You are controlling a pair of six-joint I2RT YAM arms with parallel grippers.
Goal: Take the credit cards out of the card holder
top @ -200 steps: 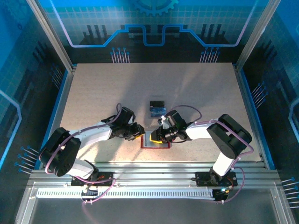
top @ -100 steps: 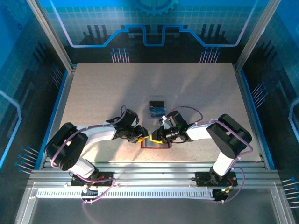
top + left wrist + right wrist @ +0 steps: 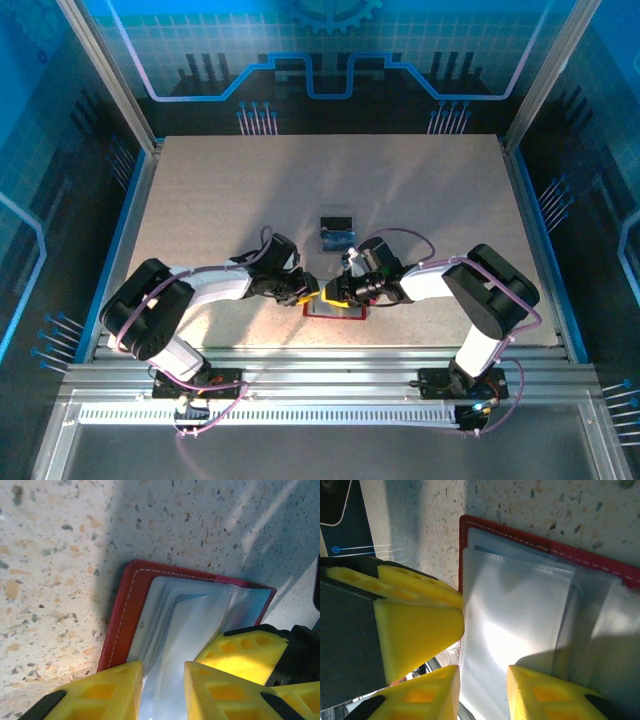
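Note:
The red card holder (image 3: 335, 313) lies open on the table near the front edge, its pale grey pockets (image 3: 190, 615) facing up. My left gripper (image 3: 312, 293) is at its left edge and my right gripper (image 3: 336, 292) is over its middle. The left gripper (image 3: 162, 680) stands open with a clear pocket sleeve running through the gap. The right gripper (image 3: 482, 685) is open too, over a pale sleeve (image 3: 520, 610). The holder's red rim (image 3: 580, 557) shows beyond. Two credit cards, one black (image 3: 336, 221) and one blue (image 3: 338, 238), lie on the table behind the holder.
The two grippers are almost touching: a right finger (image 3: 240, 650) sits beside my left fingertips, and left fingers (image 3: 415, 625) crowd the holder's edge. The speckled tabletop (image 3: 220, 190) stretches behind, bounded by blue side rails (image 3: 133, 195) and the metal front rail (image 3: 330, 355).
My left gripper has moved right, from beside the card holder onto its left edge next to the right gripper. The right arm has hardly moved.

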